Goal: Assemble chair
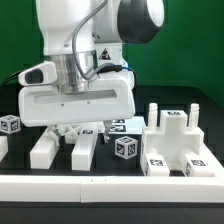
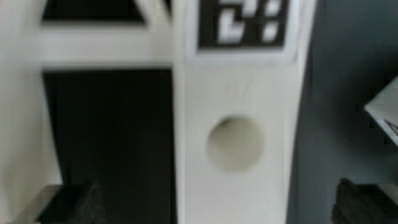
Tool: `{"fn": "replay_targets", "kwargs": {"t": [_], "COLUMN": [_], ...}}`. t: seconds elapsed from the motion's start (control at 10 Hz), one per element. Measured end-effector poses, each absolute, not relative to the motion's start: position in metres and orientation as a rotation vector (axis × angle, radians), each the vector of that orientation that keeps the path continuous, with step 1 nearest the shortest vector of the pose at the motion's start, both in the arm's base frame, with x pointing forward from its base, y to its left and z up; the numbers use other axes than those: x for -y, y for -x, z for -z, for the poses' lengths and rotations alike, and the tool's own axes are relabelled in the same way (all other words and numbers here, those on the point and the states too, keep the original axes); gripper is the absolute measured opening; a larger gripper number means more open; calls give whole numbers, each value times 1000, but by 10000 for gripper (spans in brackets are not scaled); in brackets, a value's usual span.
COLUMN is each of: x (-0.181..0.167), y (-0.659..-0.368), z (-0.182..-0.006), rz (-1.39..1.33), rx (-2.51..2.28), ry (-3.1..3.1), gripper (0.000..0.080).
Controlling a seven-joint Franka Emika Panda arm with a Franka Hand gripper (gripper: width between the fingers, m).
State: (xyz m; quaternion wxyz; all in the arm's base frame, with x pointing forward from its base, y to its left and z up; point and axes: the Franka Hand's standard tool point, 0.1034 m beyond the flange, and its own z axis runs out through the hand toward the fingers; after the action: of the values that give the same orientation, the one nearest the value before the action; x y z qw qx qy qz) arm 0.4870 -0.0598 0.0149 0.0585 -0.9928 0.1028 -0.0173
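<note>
The chair lies as loose white parts on the black table. In the wrist view a long white bar (image 2: 235, 120) with a round hole and a tag at its far end runs between my dark fingertips (image 2: 80, 205), with a dark gap on each side. My gripper (image 2: 222, 205) is open and holds nothing. In the exterior view the gripper (image 1: 78, 128) hangs low over two white bars (image 1: 85, 150), its fingertips showing below the broad white hand. A tagged cube (image 1: 127, 147) lies beside them, and a larger stepped slab piece (image 1: 178, 140) stands at the exterior view's right.
Another tagged cube (image 1: 10, 125) sits at the exterior view's left, with a further bar (image 1: 45, 148) near it. A white piece (image 2: 22, 110) lies alongside the long bar in the wrist view. A white strip (image 1: 110, 185) runs along the front.
</note>
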Motion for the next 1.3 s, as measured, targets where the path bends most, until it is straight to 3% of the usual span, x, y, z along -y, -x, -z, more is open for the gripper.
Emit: {"fn": "replay_targets", "kwargs": {"t": [0.5, 0.7, 0.8, 0.9, 1.0, 1.2, 1.3], "x": [58, 59, 59, 59, 60, 62, 59], "y": [-465, -465, -465, -466, -466, -468, -474], "z": [-4, -4, -4, -5, -5, -21, -47], "rz": [60, 60, 62, 64, 65, 20, -28], "rx": [-358, -360, -361, -362, -363, -384, -372], "ry": [3043, 3043, 3044, 3044, 3044, 3018, 2993], "gripper": [649, 388, 388, 282, 282, 282, 282]}}
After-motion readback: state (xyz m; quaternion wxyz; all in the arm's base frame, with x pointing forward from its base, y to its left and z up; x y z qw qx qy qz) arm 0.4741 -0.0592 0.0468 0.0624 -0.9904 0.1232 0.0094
